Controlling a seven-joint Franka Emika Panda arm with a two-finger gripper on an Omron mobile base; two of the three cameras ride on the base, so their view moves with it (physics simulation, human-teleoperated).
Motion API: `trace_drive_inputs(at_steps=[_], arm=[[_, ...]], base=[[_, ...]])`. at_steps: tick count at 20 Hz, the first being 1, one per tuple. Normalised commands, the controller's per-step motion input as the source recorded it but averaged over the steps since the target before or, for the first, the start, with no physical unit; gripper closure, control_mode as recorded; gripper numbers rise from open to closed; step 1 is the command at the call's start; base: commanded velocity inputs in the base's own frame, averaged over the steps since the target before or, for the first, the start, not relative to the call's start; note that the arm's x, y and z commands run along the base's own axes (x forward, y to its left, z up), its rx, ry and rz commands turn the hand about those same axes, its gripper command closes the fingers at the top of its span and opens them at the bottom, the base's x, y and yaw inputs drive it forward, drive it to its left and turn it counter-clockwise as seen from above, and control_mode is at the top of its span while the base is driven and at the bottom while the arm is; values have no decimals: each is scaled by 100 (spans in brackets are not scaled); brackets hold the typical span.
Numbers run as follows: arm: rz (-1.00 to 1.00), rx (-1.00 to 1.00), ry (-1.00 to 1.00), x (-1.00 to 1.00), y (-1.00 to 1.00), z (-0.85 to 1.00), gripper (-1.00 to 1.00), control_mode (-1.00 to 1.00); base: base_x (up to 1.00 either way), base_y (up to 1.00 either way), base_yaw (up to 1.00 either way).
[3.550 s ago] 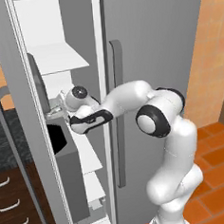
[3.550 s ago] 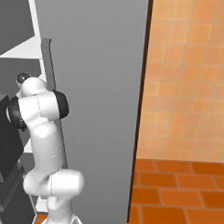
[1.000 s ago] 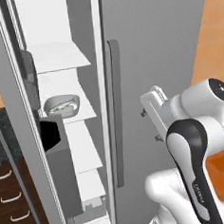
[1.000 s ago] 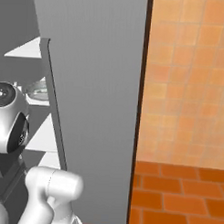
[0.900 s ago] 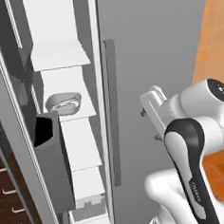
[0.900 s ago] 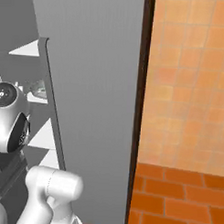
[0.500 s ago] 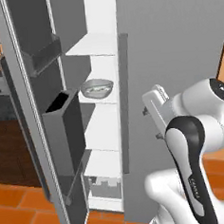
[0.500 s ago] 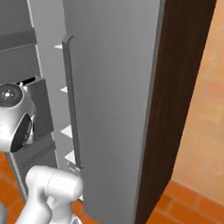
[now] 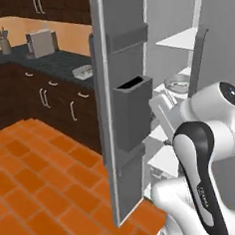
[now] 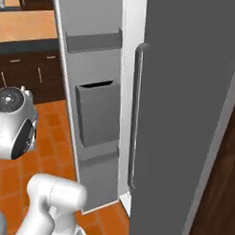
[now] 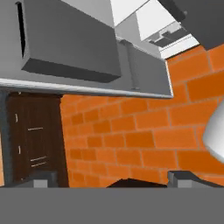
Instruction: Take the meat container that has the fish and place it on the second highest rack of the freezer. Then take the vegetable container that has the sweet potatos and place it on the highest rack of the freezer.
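Base views flank arm, share freezer door (image 9: 117, 114); hand view floorward.

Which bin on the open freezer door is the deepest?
The middle door bin: a tall box with an open dark top, while the upper bin is only a shallow strip.

Flat, even rendered light across both base views, no visible source; soft shading only, with the freezer door (image 9: 124, 109) casting faint grey tones; no glare, no lens warp; edges slightly soft and low-resolution; hand view equally bright, floor tiles (image 11: 131, 144) mildly blurred.
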Motion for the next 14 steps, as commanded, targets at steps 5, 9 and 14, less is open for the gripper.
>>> trace_drive_inputs(at_steps=[5,9,14], arm=[[0,0,0,0,0,0,-100,100],[0,0,0,0,0,0,-100,100],[0,0,0,0,0,0,-100,100]], base=[[-1,27,89],[0,55,82],[84,63,42]])
